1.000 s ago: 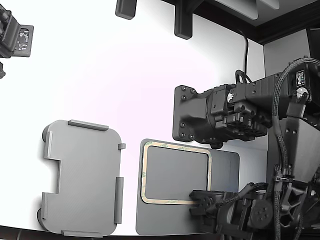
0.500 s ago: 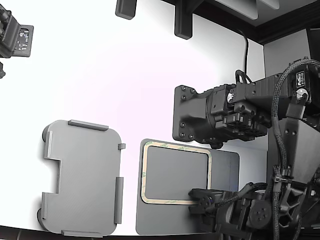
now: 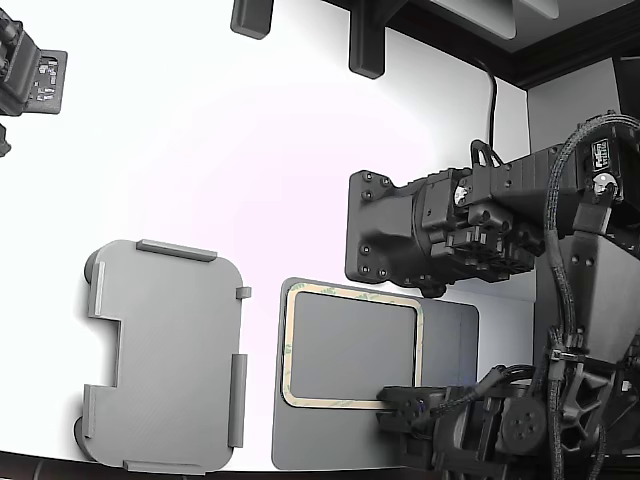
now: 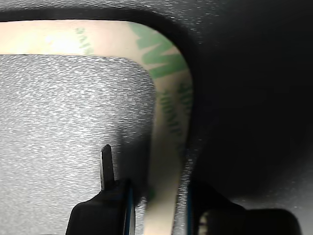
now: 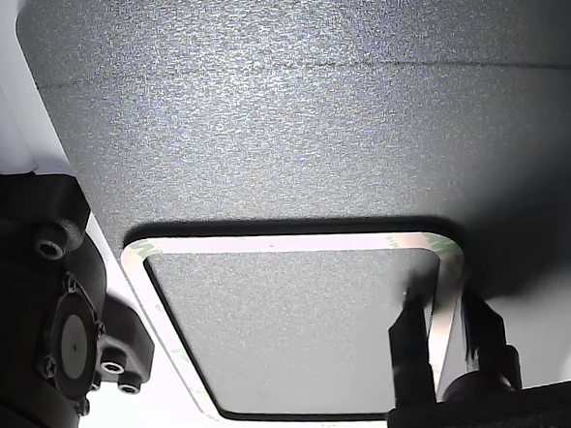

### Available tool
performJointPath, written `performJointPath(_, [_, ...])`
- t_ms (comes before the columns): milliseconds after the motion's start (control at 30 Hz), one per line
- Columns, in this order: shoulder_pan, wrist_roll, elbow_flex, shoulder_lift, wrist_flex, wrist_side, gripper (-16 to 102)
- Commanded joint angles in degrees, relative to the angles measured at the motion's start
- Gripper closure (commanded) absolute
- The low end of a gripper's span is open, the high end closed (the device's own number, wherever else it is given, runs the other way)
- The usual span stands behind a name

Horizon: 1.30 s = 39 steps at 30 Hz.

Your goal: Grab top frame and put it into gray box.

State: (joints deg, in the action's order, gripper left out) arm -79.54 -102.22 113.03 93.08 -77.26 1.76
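Observation:
The top frame [image 3: 350, 296], a thin cream rim with green flecks, lies on a dark gray slab [image 3: 450, 330] at the exterior view's lower middle. My gripper [image 3: 392, 402] is down at the frame's corner nearest the arm. In the wrist view its two fingers [image 4: 106, 166] stand on either side of the rim [image 4: 168, 117], one inside the frame and one outside, open around that strip. The other view shows the same open fingers around the rim [image 5: 445, 291]. The gray box [image 3: 165, 355], a light gray tray, sits apart at the exterior view's lower left.
The base of my black arm [image 3: 430, 230] stands on the table beyond the slab's far edge. Dark fixtures [image 3: 365, 40] stand at the table's back edge, and another dark device [image 3: 30, 75] at the far left. White table [image 3: 220, 170] lies between tray and fixtures.
My gripper has shifted slightly toward the exterior view's lower left, at the frame's corner. The frame and the tray lie where they were.

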Motion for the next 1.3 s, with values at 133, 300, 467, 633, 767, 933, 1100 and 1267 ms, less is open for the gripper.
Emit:
performJointPath(133, [1.1,2.4,0.4,1.6,3.2,-0.4,97])
performJointPath(300, [1.1,2.0,-1.7,1.5,2.2,-0.9,97])
performJointPath(467, [1.1,6.2,-10.7,0.4,-4.3,2.3,97])
performJointPath(633, [1.0,23.3,-19.4,0.0,-7.1,7.3,97])
performJointPath(767, [1.6,45.4,-26.1,-1.0,-9.0,13.4,97])
performJointPath(933, [1.6,72.1,-33.2,-2.0,-11.7,26.1,97])
performJointPath(1100, [4.0,99.1,-32.9,-1.4,-11.6,35.9,97])
performJointPath(1267, [9.8,109.1,-30.9,2.4,-11.4,37.1,97])
